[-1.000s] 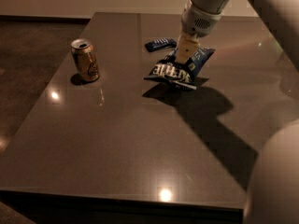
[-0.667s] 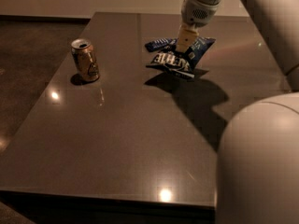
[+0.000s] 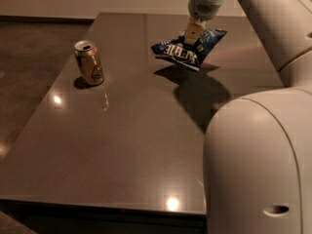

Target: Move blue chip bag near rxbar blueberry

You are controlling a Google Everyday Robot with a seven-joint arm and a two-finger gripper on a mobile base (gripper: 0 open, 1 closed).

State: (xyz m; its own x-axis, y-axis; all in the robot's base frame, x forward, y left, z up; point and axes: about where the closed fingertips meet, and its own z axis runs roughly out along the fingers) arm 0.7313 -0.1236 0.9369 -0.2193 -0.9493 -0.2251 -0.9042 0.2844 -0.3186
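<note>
The blue chip bag (image 3: pixel 183 50), dark blue with white lettering, hangs tilted above the far right part of the dark table (image 3: pixel 131 145); its shadow lies on the table just below it. My gripper (image 3: pixel 193 37) comes down from the top right and is shut on the bag's upper middle. The rxbar blueberry's left end shows; the rest of it is covered by the raised bag.
A tan soda can (image 3: pixel 89 62) stands upright on the table's left side. My arm's large white body (image 3: pixel 258 155) fills the right of the view and hides the table's right front corner. The floor lies to the left.
The gripper has carried the chip bag up and toward the far edge. The small blue bar seen earlier beside the bag is now only partly covered by it. The can has not moved.
</note>
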